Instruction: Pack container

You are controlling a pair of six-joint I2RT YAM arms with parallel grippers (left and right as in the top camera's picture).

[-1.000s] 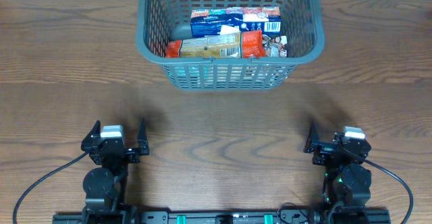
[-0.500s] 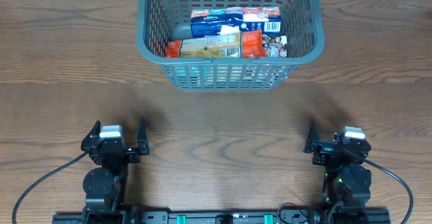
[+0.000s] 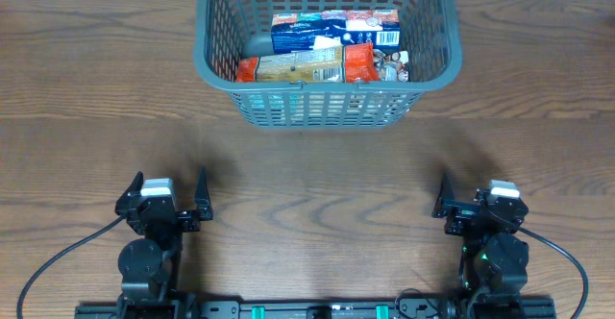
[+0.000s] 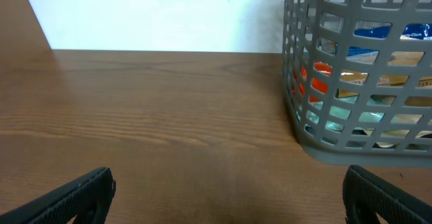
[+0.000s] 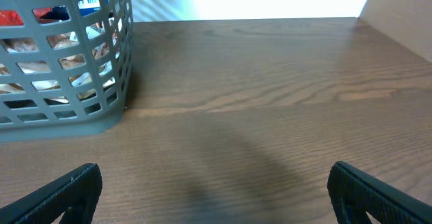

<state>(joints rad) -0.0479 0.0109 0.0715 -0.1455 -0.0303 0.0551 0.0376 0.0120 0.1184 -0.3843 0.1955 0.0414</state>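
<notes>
The container [image 3: 213, 64] is a large dark grey lattice basket at the far middle of the table. It holds several snack packs, among them a blue pack [image 3: 332, 29] and an orange and tan pack [image 3: 303, 66]. It also shows in the left wrist view [image 4: 307, 126] and in the right wrist view [image 5: 101, 116]. My left gripper [image 3: 165, 201] is open and empty at the near left [image 4: 226, 193]. My right gripper [image 3: 478, 202] is open and empty at the near right [image 5: 216, 190]. Both are well short of the basket.
The wooden table [image 3: 317, 175] stretches bare between the grippers and the basket. A white wall [image 4: 169, 15] stands behind the far table edge. Black cables [image 3: 58, 261] run from both grippers towards the front edge.
</notes>
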